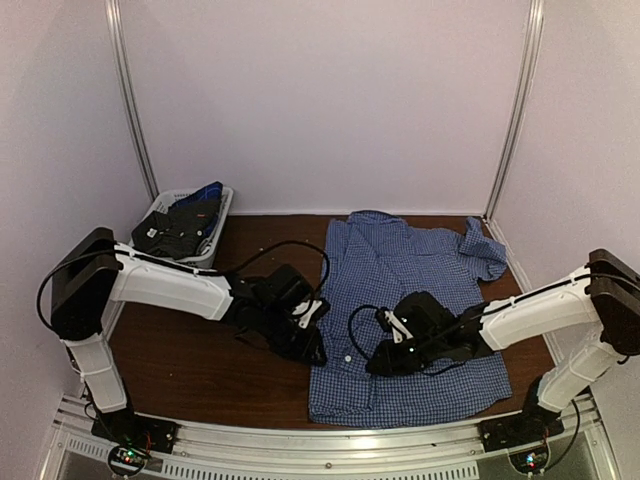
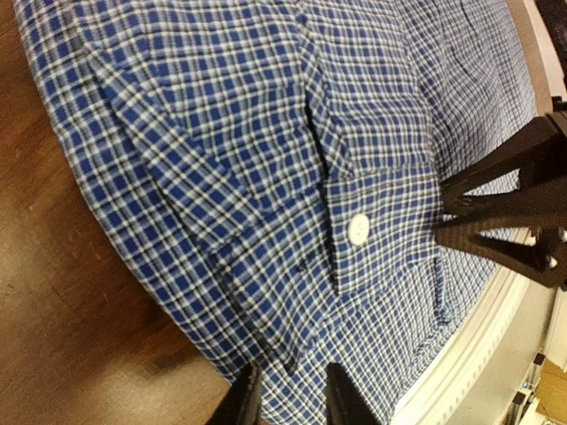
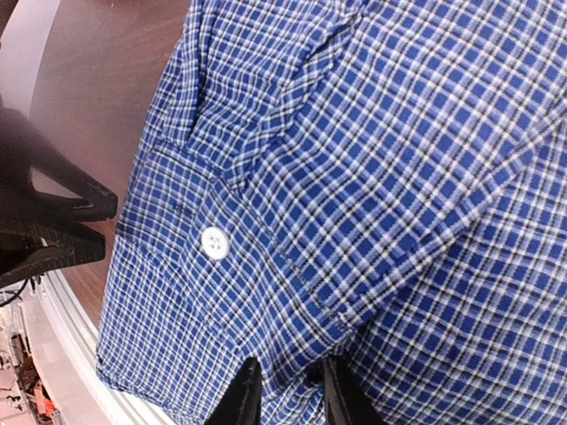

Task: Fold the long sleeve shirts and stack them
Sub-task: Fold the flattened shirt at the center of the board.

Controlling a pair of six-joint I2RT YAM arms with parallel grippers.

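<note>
Holding dark clothes (image 1: 180, 226), basket (image 1: 206, 257) stands back-left; left gripper (image 2: 292, 400) and right gripper (image 3: 285, 395) hang ajar over shirt (image 1: 400, 270).

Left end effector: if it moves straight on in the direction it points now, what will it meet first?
Probably the checked shirt: the left end effector points onto its fabric, short of the white button. Depth is unclear, so it may already touch.

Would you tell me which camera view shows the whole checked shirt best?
The top external view: the shirt lies flat on the table, nearly all of it in frame. Each wrist view shows only a close patch of fabric around one white button.
</note>
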